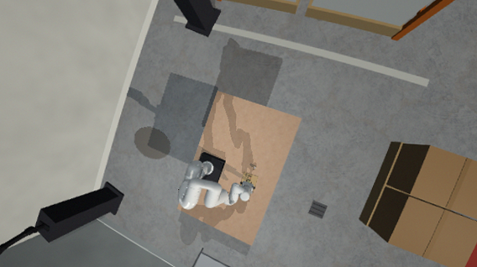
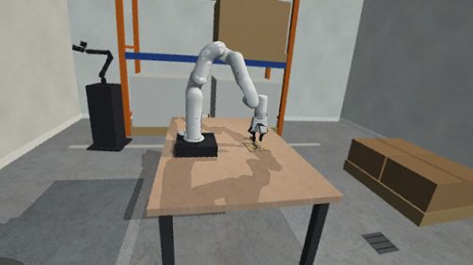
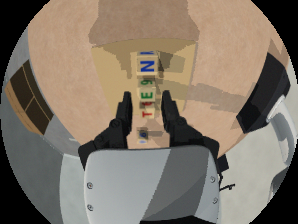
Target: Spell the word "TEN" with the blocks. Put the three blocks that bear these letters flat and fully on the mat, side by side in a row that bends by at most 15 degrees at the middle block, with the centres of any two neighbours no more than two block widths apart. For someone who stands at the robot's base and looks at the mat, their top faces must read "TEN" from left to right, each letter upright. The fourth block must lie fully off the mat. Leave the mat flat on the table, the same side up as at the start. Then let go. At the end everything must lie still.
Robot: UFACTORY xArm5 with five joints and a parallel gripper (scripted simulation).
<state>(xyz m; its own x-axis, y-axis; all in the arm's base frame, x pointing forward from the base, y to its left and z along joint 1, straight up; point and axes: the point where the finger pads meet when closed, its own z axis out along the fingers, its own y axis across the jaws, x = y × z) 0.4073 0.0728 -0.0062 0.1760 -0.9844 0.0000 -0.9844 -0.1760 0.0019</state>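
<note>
In the wrist view a row of letter blocks runs straight away from me on the tan mat [image 3: 109, 72]. The far block [image 3: 147, 64] bears a blue N. Nearer blocks bear a green letter [image 3: 145, 84] and a red letter [image 3: 145, 111]. I read these two letters as E and T. The nearest block [image 3: 143, 135] is blurred. My gripper [image 3: 146, 99] [image 1: 251, 181] [image 2: 256, 141] stands low over the row, its fingers on either side of the near blocks with small gaps. It is open and grips nothing. In the top and exterior views the mat [image 1: 255, 178] [image 2: 261, 149] is small and the blocks are too tiny to tell apart.
The wooden table [image 1: 264, 131] [image 2: 234, 180] carries the arm's black base [image 1: 215, 167] [image 2: 196, 145]. The mat lies near the middle of the table. Cardboard boxes [image 2: 415, 175] and an orange rack [image 2: 207, 18] stand off the table.
</note>
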